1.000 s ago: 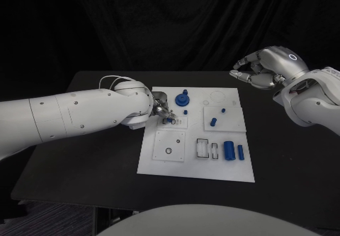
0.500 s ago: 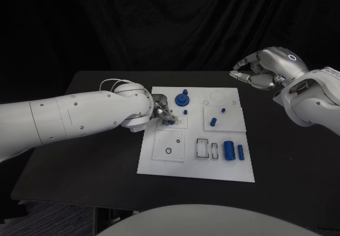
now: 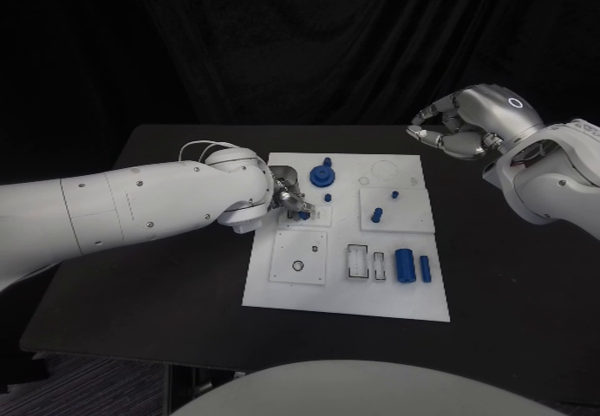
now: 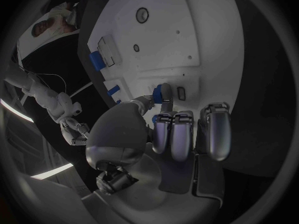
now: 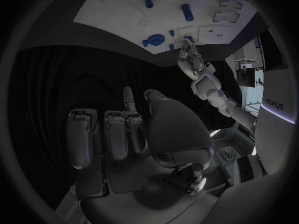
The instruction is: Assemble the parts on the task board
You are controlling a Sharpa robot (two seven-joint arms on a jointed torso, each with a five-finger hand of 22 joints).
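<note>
The white task board (image 3: 350, 295) lies mid-table. My left hand (image 3: 283, 199) is low over the board's left edge, by the upper left square plate. In the left wrist view, thumb and a finger pinch a small blue part (image 4: 158, 93) right next to a small slot (image 4: 181, 93) in the board (image 4: 168, 40). My right hand (image 3: 460, 123) hangs above the table's back right corner, off the board, fingers curled in on nothing (image 5: 118, 134). A blue gear with a peg (image 3: 322, 177) stands at the board's top.
Small blue pegs (image 3: 328, 198) (image 3: 376, 212) (image 3: 393, 195) stand in the upper plates. A thick blue cylinder (image 3: 404, 264) and a thinner one (image 3: 425, 269) lie at the lower right, beside empty slots (image 3: 359, 261). My left forearm (image 3: 138, 208) spans the table's left half.
The left hand has turned a little over the same spot, and the blue part at its fingertips still shows in the head view. The right hand has stayed put.
</note>
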